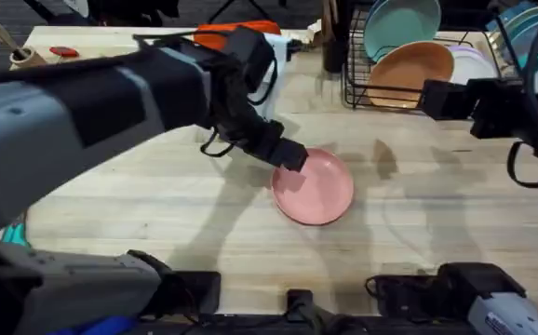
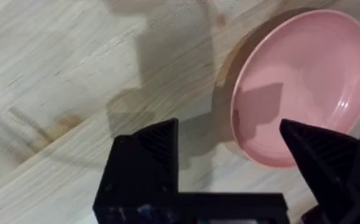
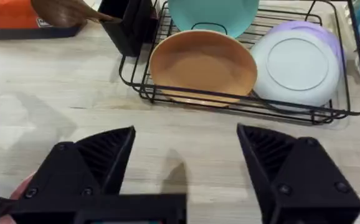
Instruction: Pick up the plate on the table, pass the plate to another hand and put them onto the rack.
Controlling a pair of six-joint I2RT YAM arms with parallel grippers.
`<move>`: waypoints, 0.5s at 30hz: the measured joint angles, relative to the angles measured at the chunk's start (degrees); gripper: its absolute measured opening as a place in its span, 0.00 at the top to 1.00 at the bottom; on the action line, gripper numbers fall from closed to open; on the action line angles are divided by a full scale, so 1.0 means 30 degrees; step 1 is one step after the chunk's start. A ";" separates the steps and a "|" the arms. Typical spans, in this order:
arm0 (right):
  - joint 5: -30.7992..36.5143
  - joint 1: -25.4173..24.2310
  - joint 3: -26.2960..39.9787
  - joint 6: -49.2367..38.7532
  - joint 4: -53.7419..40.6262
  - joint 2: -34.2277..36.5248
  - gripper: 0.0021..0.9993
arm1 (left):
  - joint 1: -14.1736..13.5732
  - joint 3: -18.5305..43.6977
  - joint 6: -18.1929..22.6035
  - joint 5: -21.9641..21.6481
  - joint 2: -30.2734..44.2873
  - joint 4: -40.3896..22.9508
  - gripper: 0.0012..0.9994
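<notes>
- The pink plate (image 1: 314, 187) is lying flat on the counter (image 1: 157, 205), near the middle, at about seven o'clock from the rack (image 1: 418, 74) and well apart from it.
- The left hand (image 1: 290, 155) is sitting at the plate's ten-o'clock edge. In its wrist view the hand (image 2: 230, 140) is spread, with the rim running between the two fingers (image 2: 158, 146), and it is grasping nothing yet.
- The right hand (image 3: 186, 149) is hanging released near the rack, at about three o'clock from the plate, holding nothing.
- The rack is already carrying an orange plate (image 3: 203, 65), a teal one (image 3: 212, 14) and a pale one (image 3: 298, 62), so free slots look limited.
- The step in hand, as I judge it, is pinching the rim. One finger should be going under the lip and the other over it before the hand clenches.
- A shallow plate is likely to slide or tip if it is nudged sideways, so lowering squarely and clenching slowly looks wise.
- Gripping only the near rim should leave the far edge free for the right hand at the pass.
</notes>
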 joint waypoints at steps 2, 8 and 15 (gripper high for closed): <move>0.0003 0.0000 0.0000 0.0000 0.0004 0.0000 0.00 | -0.0128 0.0000 -0.0001 0.0000 0.0401 0.0157 0.00; 0.0000 0.0000 0.0000 0.0000 0.0004 0.0000 0.00 | -0.0356 0.0000 -0.0001 0.0000 0.1547 0.0424 0.00; 0.0002 0.0000 0.0000 0.0000 0.0015 0.0000 0.00 | -0.0375 0.0226 -0.0072 -0.0068 0.2400 0.0441 0.00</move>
